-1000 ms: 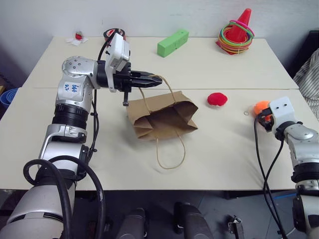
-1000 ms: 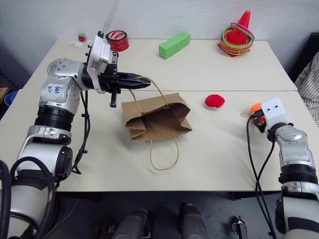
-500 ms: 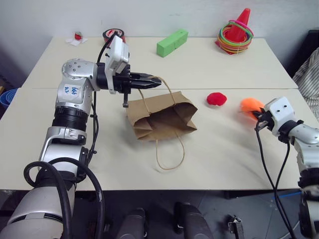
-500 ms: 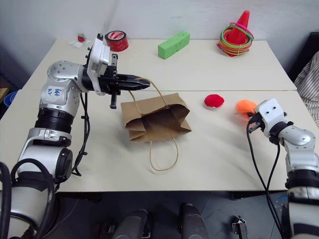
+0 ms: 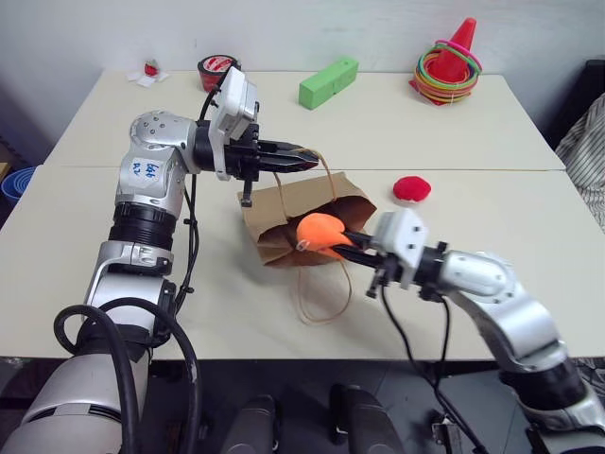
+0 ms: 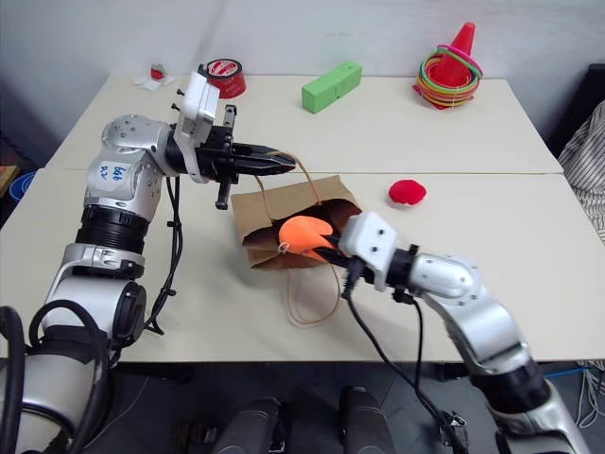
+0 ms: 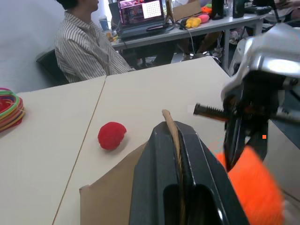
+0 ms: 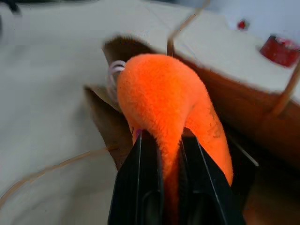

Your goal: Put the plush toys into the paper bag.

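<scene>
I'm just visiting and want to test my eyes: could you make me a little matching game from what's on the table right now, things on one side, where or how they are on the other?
Things:
1. orange toy
2. red toy
3. bag handle
4. green block

Places or states:
A. lying alone on the table, beside the bag
B. pinched in the left gripper
C. at the far side of the table, untouched
D. held by the right gripper at the bag's mouth

Pairs: 1-D, 2-A, 3-B, 4-C
</scene>
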